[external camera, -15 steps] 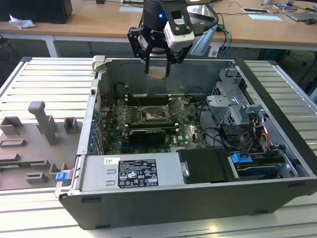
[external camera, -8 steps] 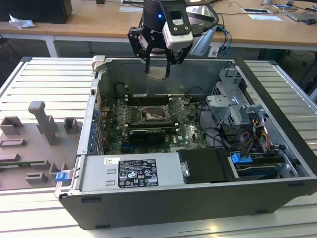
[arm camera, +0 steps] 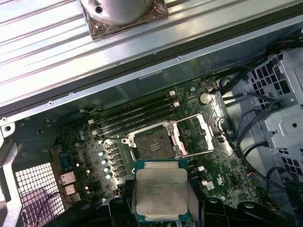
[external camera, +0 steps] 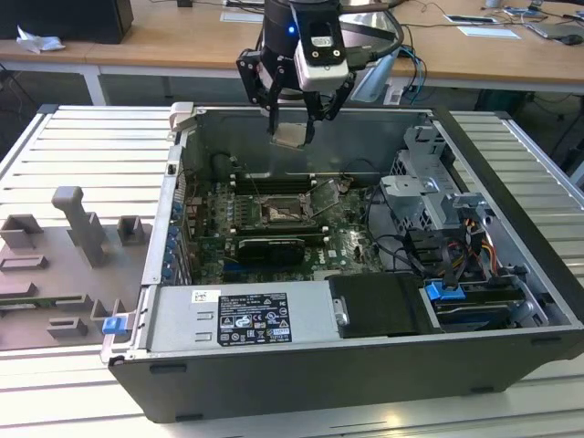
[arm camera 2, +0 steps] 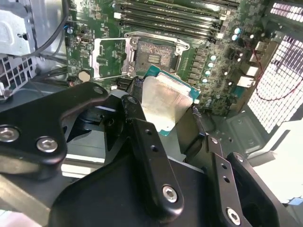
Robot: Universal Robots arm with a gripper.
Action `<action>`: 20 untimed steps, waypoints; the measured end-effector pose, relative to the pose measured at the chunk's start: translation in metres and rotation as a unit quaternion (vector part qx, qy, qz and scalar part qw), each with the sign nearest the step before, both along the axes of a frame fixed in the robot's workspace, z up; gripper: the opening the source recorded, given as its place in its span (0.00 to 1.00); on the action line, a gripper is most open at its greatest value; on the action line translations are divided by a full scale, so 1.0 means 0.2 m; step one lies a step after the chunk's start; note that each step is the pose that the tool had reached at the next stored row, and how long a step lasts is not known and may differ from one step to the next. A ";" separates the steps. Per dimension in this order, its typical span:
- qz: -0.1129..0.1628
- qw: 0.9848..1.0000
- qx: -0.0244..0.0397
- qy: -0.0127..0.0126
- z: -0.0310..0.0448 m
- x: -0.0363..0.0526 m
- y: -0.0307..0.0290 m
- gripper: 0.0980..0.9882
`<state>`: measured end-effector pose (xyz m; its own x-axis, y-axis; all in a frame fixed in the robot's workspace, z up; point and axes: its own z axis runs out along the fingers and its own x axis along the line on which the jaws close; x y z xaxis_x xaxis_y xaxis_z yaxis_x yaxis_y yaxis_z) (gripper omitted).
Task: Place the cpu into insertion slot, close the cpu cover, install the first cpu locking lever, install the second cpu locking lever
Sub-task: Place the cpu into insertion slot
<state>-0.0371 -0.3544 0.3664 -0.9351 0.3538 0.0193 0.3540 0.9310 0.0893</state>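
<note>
Two black fingers [arm camera 2: 134, 108] of the end effector [external camera: 293, 133] are clamped on opposite edges of the cpu [arm camera 2: 165, 100], with the gap between them no wider than the chip itself. Its pale metal top faces the cameras in both wrist views, and its green underside edge shows along one side. In the exterior view the end effector hangs above the open computer case [external camera: 274, 383], which lies on its side on the slatted metal table [external camera: 82, 155]. The chip is held in the air, well clear of the green motherboard [external camera: 351, 245] below. The insertion slot [arm camera: 154, 146] sits bare with its contact grid exposed, next to the long memory slots [arm camera 2: 170, 14]. The cpu cover [arm camera: 201, 137] is swung back off the socket and rests just beside it, its square opening plain in both wrist views.
</note>
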 end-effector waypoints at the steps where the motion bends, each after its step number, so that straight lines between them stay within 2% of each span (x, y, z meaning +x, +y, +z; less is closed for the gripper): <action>1: -0.008 1.000 0.000 0.000 -0.003 0.000 0.000 0.48; 5: -0.031 1.000 -0.002 0.000 -0.025 0.000 0.000 0.48; 8: -0.063 0.998 -0.002 0.000 -0.047 0.000 0.000 0.48; 11: -0.108 0.994 -0.002 0.000 -0.064 0.000 0.000 0.48; 15: -0.133 0.991 -0.002 0.000 -0.068 0.000 0.000 0.48; 17: -0.155 0.988 -0.002 0.000 -0.072 0.000 0.000 0.48; 20: -0.170 0.986 -0.002 0.000 -0.074 0.000 0.000 0.48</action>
